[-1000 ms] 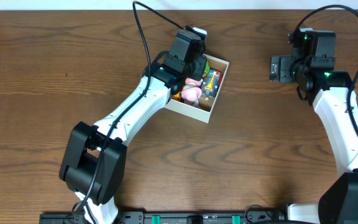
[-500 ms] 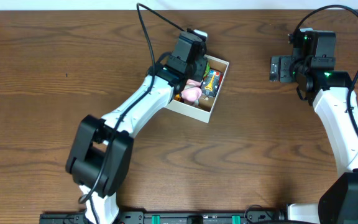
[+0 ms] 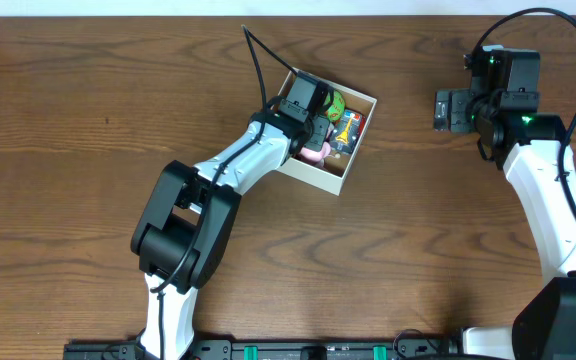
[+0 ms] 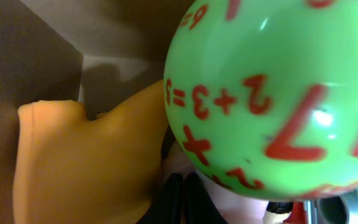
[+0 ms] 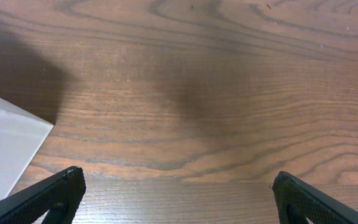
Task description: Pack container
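left hand [image 3: 315, 120]: down in the container [image 3: 318, 178], closed; i can't see anything held;
right hand [image 5: 179, 190]: wide, empty, above the bench [image 3: 88, 120];
container: mid-bench; green numbered ball [image 4: 278, 93] and orange toy [image 4: 86, 162] inside

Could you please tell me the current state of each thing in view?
container: open-topped, upright, partly filled.
left gripper: shut, lowered into the container.
right gripper: open, empty, above the table.
green ball: inside the container, beside an orange toy.

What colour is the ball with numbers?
Green ball, red numbers; clearest in left wrist view.
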Motion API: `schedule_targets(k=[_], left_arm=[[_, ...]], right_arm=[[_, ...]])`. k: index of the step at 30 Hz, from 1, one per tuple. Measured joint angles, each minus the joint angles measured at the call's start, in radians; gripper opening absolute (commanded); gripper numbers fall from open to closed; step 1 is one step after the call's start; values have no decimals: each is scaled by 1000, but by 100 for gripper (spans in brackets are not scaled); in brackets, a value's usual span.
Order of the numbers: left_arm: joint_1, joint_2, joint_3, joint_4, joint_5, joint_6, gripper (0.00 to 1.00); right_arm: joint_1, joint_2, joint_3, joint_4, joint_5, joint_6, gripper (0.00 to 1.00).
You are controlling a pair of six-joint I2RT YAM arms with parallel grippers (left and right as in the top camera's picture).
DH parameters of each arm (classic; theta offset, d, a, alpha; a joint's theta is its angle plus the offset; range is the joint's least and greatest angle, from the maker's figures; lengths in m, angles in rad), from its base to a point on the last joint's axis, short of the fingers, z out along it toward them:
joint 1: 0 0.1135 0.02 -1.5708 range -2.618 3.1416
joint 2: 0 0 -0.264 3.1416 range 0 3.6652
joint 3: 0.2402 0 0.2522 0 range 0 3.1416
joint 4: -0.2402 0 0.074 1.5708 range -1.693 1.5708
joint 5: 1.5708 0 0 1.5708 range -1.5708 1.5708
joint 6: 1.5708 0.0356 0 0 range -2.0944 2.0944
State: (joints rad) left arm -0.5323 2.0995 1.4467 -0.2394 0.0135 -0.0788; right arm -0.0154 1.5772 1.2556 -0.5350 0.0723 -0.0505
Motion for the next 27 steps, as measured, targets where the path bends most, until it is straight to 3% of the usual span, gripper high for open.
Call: schedule_targets(k=[11,21,27], left_arm=[[-1,-11,0,-23,-18,0,6],[-5,-187,0,-43,-56,0,6],[-43,-220,-1,29,-66,0,6]], right_arm=[[0,0,0,0,0,0,99],[0,0,0,0,0,0,99],[0,0,0,0,0,0,99]])
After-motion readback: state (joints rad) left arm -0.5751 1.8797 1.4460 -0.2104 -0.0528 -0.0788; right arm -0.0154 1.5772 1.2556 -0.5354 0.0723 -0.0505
